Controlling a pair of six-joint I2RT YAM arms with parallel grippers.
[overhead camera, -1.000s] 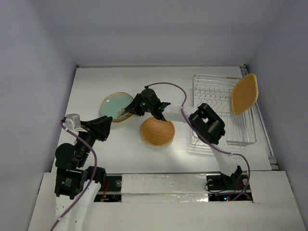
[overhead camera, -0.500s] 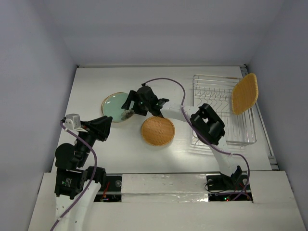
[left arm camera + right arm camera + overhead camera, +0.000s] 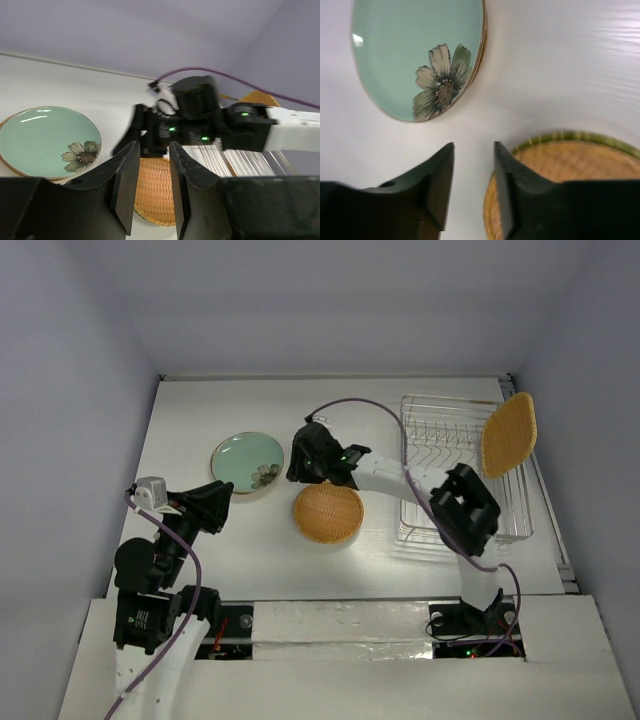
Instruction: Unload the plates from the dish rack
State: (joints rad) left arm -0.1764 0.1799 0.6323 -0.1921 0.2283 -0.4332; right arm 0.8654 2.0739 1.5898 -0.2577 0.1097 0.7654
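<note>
Mint-green plate (image 3: pixel 247 462): round, glossy glaze, thin gold-brown rim, one pale flower printed near the edge; flat on the table, left of the woven plate and apart from it.
Woven plate (image 3: pixel 327 512): round, orange basket-weave texture, greenish rim in the right wrist view; flat on the table, near the rack's left side.
Rounded-square plate (image 3: pixel 509 433): orange-tan, fine woven pattern; standing tilted at the rack's far right end.
Dish rack (image 3: pixel 445 430): silver wire, rectangular, rows of upright tines over a pale tray base; right part of the table.
Table (image 3: pixel 380 410): white, matte, faint grain.
Right gripper (image 3: pixel 472 185): black fingers parted, nothing between them; hovering over the bare strip between mint-green and woven plates.
Left gripper (image 3: pixel 151 190): black fingers slightly apart, empty; near the table's left front, facing the plates.
Right arm (image 3: pixel 210 120): black wrist, white link, small green lights lit, purple cable.
</note>
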